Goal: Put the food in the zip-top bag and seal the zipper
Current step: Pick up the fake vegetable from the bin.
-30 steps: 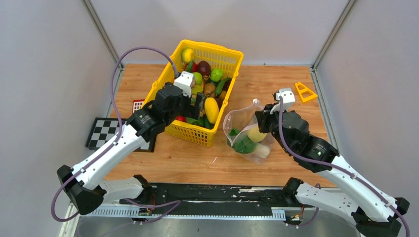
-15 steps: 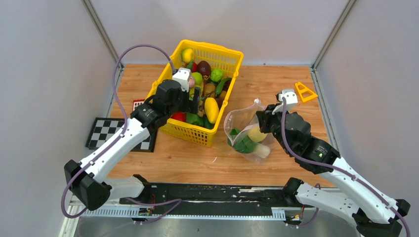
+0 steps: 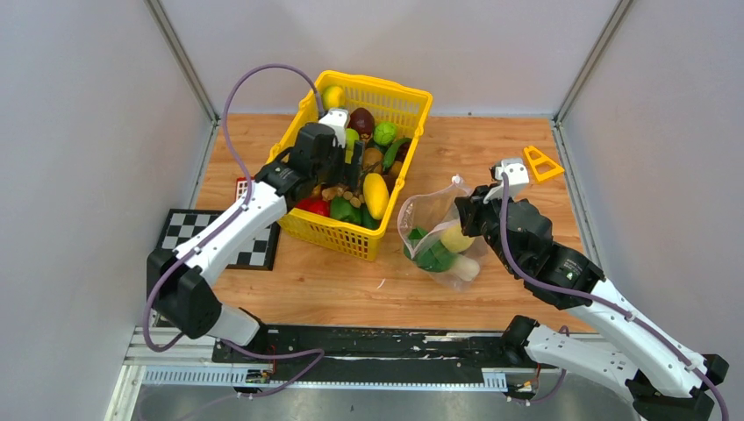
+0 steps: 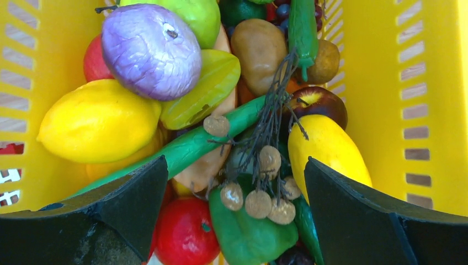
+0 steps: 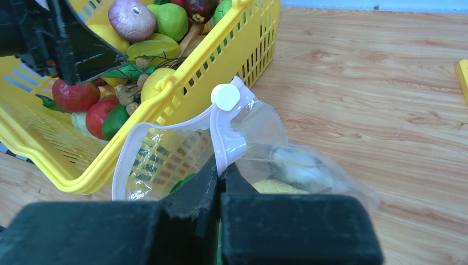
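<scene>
Your left claw (image 4: 234, 165) hangs spread wide over the yellow lattice plastic basket (image 3: 412, 92), gripping nothing, its jaws straddling the middle of the heap. Most of the glossy toy fruits and vegetables (image 4: 221, 110) lie piled in there. A pale purple onion (image 4: 152, 49) sits on top at the far left, with a plump yellow lemon (image 4: 99, 121) just below it. A long green pod (image 4: 193, 146) slants across the pile, and a bunch of small brown balls on dark twigs (image 4: 259, 187) is draped right between the jaws. If you descend here, that bunch looks the likeliest thing to come up. Its twigs lie tangled over the neighbours, so I'd expect it to drag something along.

Your right claw (image 5: 221, 168) is pinched shut on the pale pink zipper strip (image 5: 223, 141) of the clear crinkly zip-top bag (image 3: 421, 215). The bag rests on the wooden table (image 3: 509, 167) just beside the basket's right wall. Holding the strip lifted props the mouth open towards the basket, so a short carry should do. Inside the bag lie a dark green piece (image 3: 432, 256), a yellow one (image 3: 456, 239) and a white one (image 3: 469, 267). The zipper strip is unsealed, and judging by how full the basket is, loading is at an early stage.
</scene>
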### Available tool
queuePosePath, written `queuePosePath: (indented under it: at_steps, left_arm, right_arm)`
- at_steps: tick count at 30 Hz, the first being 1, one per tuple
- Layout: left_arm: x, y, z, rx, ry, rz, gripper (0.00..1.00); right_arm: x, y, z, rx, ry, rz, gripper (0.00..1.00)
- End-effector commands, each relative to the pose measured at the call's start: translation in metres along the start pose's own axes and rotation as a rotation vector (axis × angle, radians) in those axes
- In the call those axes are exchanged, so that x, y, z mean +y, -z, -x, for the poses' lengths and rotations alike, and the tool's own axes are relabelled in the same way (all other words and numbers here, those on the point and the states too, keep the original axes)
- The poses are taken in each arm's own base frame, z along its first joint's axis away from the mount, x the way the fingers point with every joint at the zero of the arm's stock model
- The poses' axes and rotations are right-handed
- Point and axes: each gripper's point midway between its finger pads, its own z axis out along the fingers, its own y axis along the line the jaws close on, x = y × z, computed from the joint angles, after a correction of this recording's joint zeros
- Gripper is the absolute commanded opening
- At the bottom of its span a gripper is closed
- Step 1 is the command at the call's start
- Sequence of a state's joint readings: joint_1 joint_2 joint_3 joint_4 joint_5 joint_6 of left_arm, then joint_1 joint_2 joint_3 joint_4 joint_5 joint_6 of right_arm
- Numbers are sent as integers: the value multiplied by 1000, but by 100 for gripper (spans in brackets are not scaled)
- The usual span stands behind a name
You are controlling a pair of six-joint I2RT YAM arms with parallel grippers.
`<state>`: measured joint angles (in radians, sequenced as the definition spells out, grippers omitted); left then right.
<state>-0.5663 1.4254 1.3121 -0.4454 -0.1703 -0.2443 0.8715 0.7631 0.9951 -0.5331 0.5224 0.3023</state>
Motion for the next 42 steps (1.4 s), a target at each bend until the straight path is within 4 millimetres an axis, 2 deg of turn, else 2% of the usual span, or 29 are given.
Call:
queuePosePath:
  at_steps: [1, 4, 7, 12, 17, 19, 23, 27, 31, 34, 39, 42]
  left_arm:
    - [9, -15, 11, -12, 25, 57, 99]
    - [11, -16, 27, -76, 37, 69, 100]
    - [22, -11, 46, -145, 37, 128, 100]
    - [52, -9, 64, -225, 58, 300, 100]
    - [62, -38, 66, -199, 72, 328, 100]
    - [59, -50, 65, -190, 54, 296, 99]
    - [65, -73, 53, -133, 62, 291, 98]
    - [67, -84, 45, -109, 69, 268, 82]
    - [58, -73, 53, -156, 85, 208, 59]
    - [52, -53, 65, -215, 116, 166, 46]
    - [27, -5, 87, -325, 160, 5, 43]
    - [-6, 34, 97, -395, 170, -207, 43]
  right_arm:
    - [6, 1, 18, -59, -35, 24, 0]
    - [7, 1, 18, -56, -32, 29, 0]
    - [7, 1, 17, -52, -30, 30, 0]
    - [8, 1, 17, -53, -32, 32, 0]
    - [11, 0, 17, -46, -34, 45, 0]
    - [12, 0, 16, -41, -32, 51, 0]
    - [12, 0, 16, -38, -32, 51, 0]
    - [13, 0, 16, -35, -31, 56, 0]
    - [14, -2, 13, -31, -29, 54, 0]
    - [16, -4, 12, -24, -24, 58, 0]
    - [19, -7, 10, -14, -17, 66, 0]
    - [21, -8, 10, -9, -19, 72, 0]
